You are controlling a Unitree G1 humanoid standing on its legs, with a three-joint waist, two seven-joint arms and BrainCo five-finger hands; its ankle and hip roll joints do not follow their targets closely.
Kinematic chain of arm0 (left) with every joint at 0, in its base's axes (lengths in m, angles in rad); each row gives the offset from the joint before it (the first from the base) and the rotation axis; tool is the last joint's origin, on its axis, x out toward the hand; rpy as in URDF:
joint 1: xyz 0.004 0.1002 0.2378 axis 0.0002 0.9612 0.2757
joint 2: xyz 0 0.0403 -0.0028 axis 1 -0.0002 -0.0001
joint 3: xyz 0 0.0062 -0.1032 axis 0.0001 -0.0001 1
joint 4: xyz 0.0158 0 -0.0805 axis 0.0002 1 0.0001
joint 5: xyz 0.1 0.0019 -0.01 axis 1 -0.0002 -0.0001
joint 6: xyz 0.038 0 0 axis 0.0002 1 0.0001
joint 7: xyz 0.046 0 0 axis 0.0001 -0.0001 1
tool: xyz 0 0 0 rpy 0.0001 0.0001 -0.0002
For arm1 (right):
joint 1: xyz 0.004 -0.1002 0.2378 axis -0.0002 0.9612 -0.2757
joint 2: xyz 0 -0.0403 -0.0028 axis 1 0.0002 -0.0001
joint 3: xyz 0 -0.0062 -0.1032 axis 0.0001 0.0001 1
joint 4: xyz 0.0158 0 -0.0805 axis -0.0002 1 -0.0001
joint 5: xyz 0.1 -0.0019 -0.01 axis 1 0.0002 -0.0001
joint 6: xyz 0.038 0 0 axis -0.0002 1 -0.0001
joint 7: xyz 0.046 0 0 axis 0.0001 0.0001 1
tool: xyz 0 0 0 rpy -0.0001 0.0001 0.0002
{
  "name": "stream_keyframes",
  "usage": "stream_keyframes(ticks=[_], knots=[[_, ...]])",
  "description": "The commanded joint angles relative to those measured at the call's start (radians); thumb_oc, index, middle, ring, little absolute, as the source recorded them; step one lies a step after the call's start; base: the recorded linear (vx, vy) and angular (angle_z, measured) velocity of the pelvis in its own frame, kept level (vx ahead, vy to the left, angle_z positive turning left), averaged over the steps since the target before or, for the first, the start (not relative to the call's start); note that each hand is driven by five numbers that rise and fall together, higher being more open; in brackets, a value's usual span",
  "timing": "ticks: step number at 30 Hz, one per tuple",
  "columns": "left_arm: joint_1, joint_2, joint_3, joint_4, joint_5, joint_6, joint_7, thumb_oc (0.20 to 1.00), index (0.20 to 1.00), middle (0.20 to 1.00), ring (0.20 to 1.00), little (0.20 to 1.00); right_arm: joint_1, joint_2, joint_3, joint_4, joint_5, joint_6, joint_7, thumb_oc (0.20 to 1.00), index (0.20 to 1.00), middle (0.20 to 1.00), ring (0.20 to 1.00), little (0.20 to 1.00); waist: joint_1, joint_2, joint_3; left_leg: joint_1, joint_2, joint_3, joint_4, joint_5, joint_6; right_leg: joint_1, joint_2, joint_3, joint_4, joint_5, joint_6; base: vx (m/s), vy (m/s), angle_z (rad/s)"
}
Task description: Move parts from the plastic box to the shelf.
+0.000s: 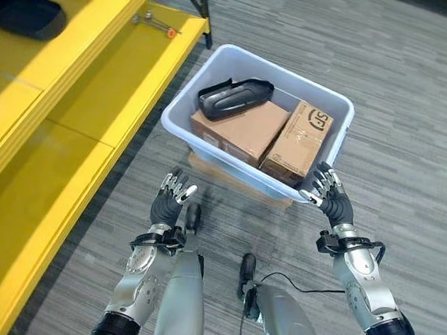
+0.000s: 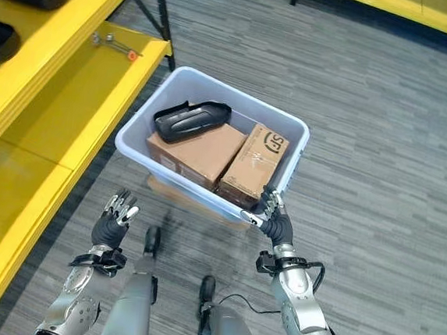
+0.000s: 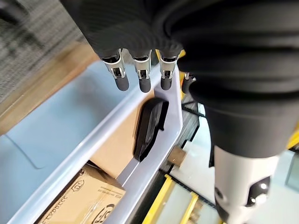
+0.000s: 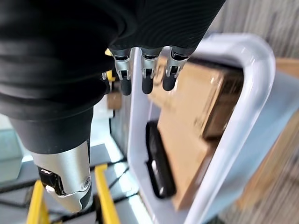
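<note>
A pale blue plastic box (image 1: 219,57) stands on the grey floor. In it, a black moulded part (image 1: 233,98) lies on top of a brown carton (image 1: 238,130), with a second carton (image 1: 298,143) beside it. My left hand (image 1: 172,198) hovers open a short way in front of the box's near-left side, not touching it. At the near-right corner, my right hand (image 1: 327,192) is open, its fingers close to the rim. The right wrist view shows the fingers (image 4: 147,77) straight above the rim (image 4: 252,102) and the black part (image 4: 159,163). The yellow shelf (image 1: 97,86) runs along the left.
Three black parts (image 1: 22,13) lie on the shelf's upper level, and a metal tool with an orange tip (image 1: 154,24) rests on the lower one. A black shelf leg (image 1: 202,9) stands behind the box. A flat brown board (image 1: 207,170) sits under the box.
</note>
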Motion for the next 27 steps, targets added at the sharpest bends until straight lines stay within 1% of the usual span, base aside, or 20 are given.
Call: stream_keyframes(ticks=[1,2,3,4,5,7,8,9,11,12,13,14,16,17,18,20,22,24,27], knots=[[0.019,0.001,0.023,-0.085,0.003,-0.067,0.005,1.000,1.000,1.000,1.000,1.000,0.018,-0.028,-0.025,-0.091,-0.031,-0.048,-0.004,1.000,1.000,1.000,1.000,1.000,0.019,0.013,-0.032,0.140,0.065,0.032,0.026,0.172,-0.041,0.071,-0.154,0.074,-0.008,-0.059,0.089,0.19,0.371,-0.99],[0.024,-0.001,0.022,-0.086,0.005,-0.069,0.008,1.000,1.000,1.000,1.000,1.000,0.028,-0.017,-0.025,-0.089,-0.033,-0.047,0.002,1.000,1.000,1.000,1.000,1.000,0.022,0.017,-0.040,0.165,0.064,0.026,0.009,0.171,-0.049,0.079,-0.161,0.089,-0.014,-0.051,0.097,0.24,0.492,-1.64],[0.015,0.001,0.021,-0.089,0.005,-0.070,0.004,1.000,1.000,1.000,1.000,1.000,0.050,-0.004,-0.035,-0.095,-0.032,-0.042,0.006,1.000,1.000,1.000,1.000,1.000,0.014,0.019,-0.047,0.172,0.045,0.058,0.047,0.145,-0.046,0.100,-0.198,0.088,-0.035,-0.038,0.113,0.27,0.598,-1.44],[0.007,0.013,0.014,-0.081,0.003,-0.072,0.004,1.000,1.000,1.000,1.000,1.000,0.049,0.016,-0.039,-0.080,-0.011,-0.037,-0.001,1.000,1.000,1.000,1.000,1.000,0.008,0.009,-0.053,0.174,0.015,0.089,0.090,0.092,-0.023,0.115,-0.247,0.100,-0.064,-0.013,0.140,0.23,0.575,-1.19],[-0.001,0.023,0.013,-0.079,0.006,-0.073,0.010,1.000,1.000,1.000,1.000,1.000,0.044,0.027,-0.035,-0.071,-0.005,-0.034,-0.010,1.000,1.000,1.000,1.000,1.000,0.006,0.006,-0.057,0.169,0.005,0.107,0.112,0.071,-0.014,0.113,-0.270,0.107,-0.072,0.005,0.154,0.12,0.458,-0.30],[-0.008,0.035,0.021,-0.084,0.006,-0.077,0.021,1.000,1.000,1.000,1.000,1.000,0.033,0.045,-0.025,-0.070,0.005,-0.031,-0.009,1.000,1.000,1.000,1.000,1.000,0.007,-0.007,-0.062,0.160,-0.012,0.145,0.156,0.028,0.006,0.096,-0.311,0.114,-0.090,0.036,0.179,0.04,0.264,-0.27],[-0.008,0.035,0.021,-0.084,0.006,-0.077,0.021,1.000,1.000,1.000,1.000,1.000,0.033,0.045,-0.025,-0.070,0.005,-0.031,-0.009,1.000,1.000,1.000,1.000,1.000,0.008,-0.008,-0.063,0.158,-0.013,0.147,0.159,0.026,0.007,0.095,-0.313,0.116,-0.091,0.036,0.180,0.04,0.203,-0.40],[-0.015,0.043,0.025,-0.081,0.007,-0.077,0.024,1.000,1.000,1.000,1.000,1.000,0.029,0.049,-0.023,-0.066,0.008,-0.028,-0.007,1.000,1.000,1.000,1.000,1.000,0.009,-0.015,-0.066,0.153,-0.019,0.167,0.178,0.003,0.014,0.086,-0.332,0.120,-0.101,0.054,0.191,0.03,0.222,-0.32],[-0.024,0.056,0.041,-0.075,0.006,-0.082,0.041,1.000,1.000,1.000,1.000,1.000,0.020,0.056,-0.020,-0.066,0.005,-0.020,-0.004,1.000,1.000,1.000,1.000,1.000,0.010,-0.040,-0.068,0.137,-0.039,0.207,0.216,-0.044,0.034,0.054,-0.366,0.109,-0.115,0.111,0.220,0.04,0.282,-0.06],[-0.027,0.057,0.043,-0.074,0.009,-0.083,0.046,1.000,1.000,1.000,1.000,1.000,0.019,0.057,-0.020,-0.065,0.005,-0.020,-0.006,1.000,1.000,1.000,1.000,1.000,0.009,-0.045,-0.069,0.132,-0.040,0.213,0.222,-0.050,0.037,0.049,-0.369,0.100,-0.118,0.123,0.224,0.03,0.194,-0.41],[-0.036,0.075,0.058,-0.075,0.023,-0.086,0.062,1.000,1.000,1.000,1.000,1.000,0.004,0.057,-0.011,-0.060,0.000,-0.018,-0.003,1.000,1.000,1.000,1.000,1.000,0.018,-0.063,-0.067,0.135,-0.034,0.239,0.218,-0.063,0.038,0.026,-0.373,0.032,-0.120,0.176,0.237,0.01,0.098,-0.53],[-0.036,0.076,0.058,-0.075,0.023,-0.086,0.062,1.000,1.000,1.000,1.000,1.000,0.003,0.058,-0.011,-0.060,0.000,-0.018,-0.003,1.000,1.000,1.000,1.000,1.000,0.018,-0.064,-0.066,0.135,-0.034,0.240,0.218,-0.063,0.038,0.027,-0.373,0.032,-0.121,0.176,0.237,0.00,0.063,-0.51],[-0.043,0.098,0.074,-0.074,0.059,-0.089,0.077,1.000,1.000,1.000,1.000,1.000,-0.014,0.059,0.007,-0.057,-0.006,-0.016,0.005,1.000,1.000,1.000,1.000,1.000,0.038,-0.076,-0.056,0.149,-0.013,0.264,0.205,-0.064,0.031,0.013,-0.373,-0.070,-0.111,0.197,0.235,-0.01,-0.037,-0.33],[-0.048,0.104,0.076,-0.072,0.079,-0.090,0.079,1.000,1.000,1.000,1.000,1.000,-0.016,0.058,0.010,-0.058,-0.008,-0.013,0.009,1.000,1.000,1.000,1.000,1.000,0.035,-0.080,-0.051,0.151,-0.011,0.264,0.203,-0.061,0.028,0.017,-0.370,-0.072,-0.113,0.209,0.240,0.02,-0.053,-0.41],[-0.057,0.110,0.076,-0.067,0.102,-0.091,0.081,1.000,1.000,1.000,1.000,1.000,-0.017,0.056,0.011,-0.061,-0.005,-0.011,0.016,1.000,1.000,1.000,1.000,1.000,0.031,-0.081,-0.049,0.154,-0.009,0.264,0.199,-0.058,0.026,0.020,-0.364,-0.059,-0.118,0.207,0.240,0.04,-0.013,-0.32],[-0.087,0.113,0.080,-0.064,0.125,-0.103,0.093,1.000,1.000,1.000,1.000,1.000,-0.019,0.041,0.010,-0.067,-0.004,-0.016,0.027,1.000,1.000,1.000,1.000,1.000,0.020,-0.082,-0.048,0.163,-0.004,0.263,0.186,-0.051,0.017,0.027,-0.361,-0.062,-0.138,0.189,0.225,0.06,0.016,-0.06],[-0.115,0.119,0.095,-0.077,0.143,-0.111,0.108,1.000,1.000,1.000,1.000,1.000,-0.016,0.030,0.009,-0.074,-0.001,-0.018,0.035,1.000,1.000,1.000,1.000,1.000,0.007,-0.082,-0.054,0.165,0.001,0.258,0.163,-0.037,0.008,0.028,-0.356,-0.069,-0.158,0.176,0.220,0.05,-0.005,0.01],[-0.155,0.140,0.102,-0.091,0.177,-0.120,0.129,1.000,1.000,1.000,1.000,1.000,-0.017,0.025,0.011,-0.077,0.000,-0.022,0.037,1.000,1.000,1.000,1.000,1.000,-0.005,-0.082,-0.059,0.166,0.010,0.260,0.142,-0.026,0.000,0.023,-0.349,-0.072,-0.172,0.169,0.219,0.03,-0.018,0.04],[-0.223,0.185,0.108,-0.086,0.266,-0.126,0.167,1.000,1.000,1.000,1.000,1.000,-0.013,0.018,0.015,-0.083,0.006,-0.028,0.048,1.000,1.000,1.000,1.000,1.000,-0.022,-0.083,-0.061,0.168,0.020,0.269,0.124,-0.016,-0.009,0.012,-0.340,-0.065,-0.184,0.163,0.218,0.01,-0.004,-0.02]])
